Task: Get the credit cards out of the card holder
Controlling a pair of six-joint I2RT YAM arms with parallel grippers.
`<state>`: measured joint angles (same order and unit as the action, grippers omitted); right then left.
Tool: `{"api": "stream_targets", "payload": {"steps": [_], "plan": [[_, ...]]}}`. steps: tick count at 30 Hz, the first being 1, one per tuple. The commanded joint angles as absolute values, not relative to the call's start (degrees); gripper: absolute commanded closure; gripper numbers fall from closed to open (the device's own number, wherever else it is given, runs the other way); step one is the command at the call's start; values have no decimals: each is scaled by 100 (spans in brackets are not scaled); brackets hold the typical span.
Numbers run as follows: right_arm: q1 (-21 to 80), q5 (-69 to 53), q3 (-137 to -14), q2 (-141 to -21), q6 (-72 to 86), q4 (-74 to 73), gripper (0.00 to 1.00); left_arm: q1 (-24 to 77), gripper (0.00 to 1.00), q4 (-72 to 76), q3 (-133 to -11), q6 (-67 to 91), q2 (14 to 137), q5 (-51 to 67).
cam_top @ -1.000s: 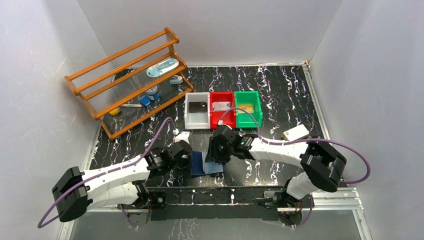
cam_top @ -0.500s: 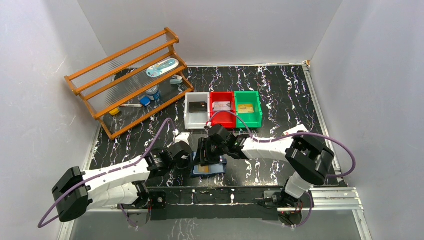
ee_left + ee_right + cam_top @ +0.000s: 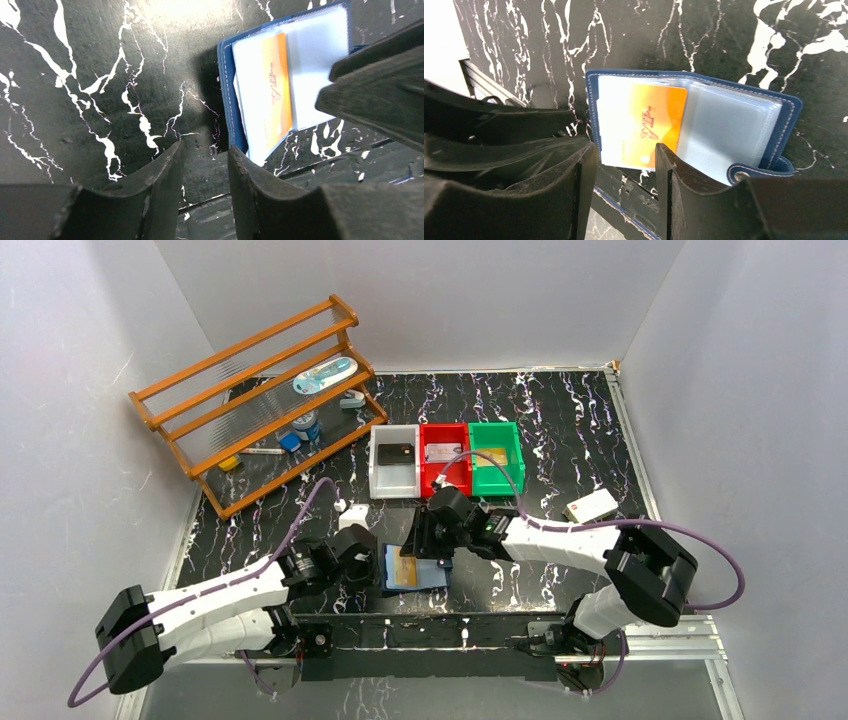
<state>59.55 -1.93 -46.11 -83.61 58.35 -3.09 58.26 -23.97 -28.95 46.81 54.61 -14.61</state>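
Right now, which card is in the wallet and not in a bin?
The orange card, in the open blue wallet. The black card, grey card and gold card lie in bins.

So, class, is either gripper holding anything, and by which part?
Nothing is held. The left gripper stands open over the table beside the card holder; the right gripper stands open above the orange card in it.

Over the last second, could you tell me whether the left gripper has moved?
Yes. The left gripper has drawn back slightly toward the near-left, farther from the white bin.
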Motion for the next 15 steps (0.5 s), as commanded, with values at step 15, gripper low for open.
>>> {"api": "stream_targets", "payload": {"steps": [15], "plan": [[5844,177,-4393,-8315,6376,-285,59,5845,57,-2197,-4019,4143,5296,-896]]}}
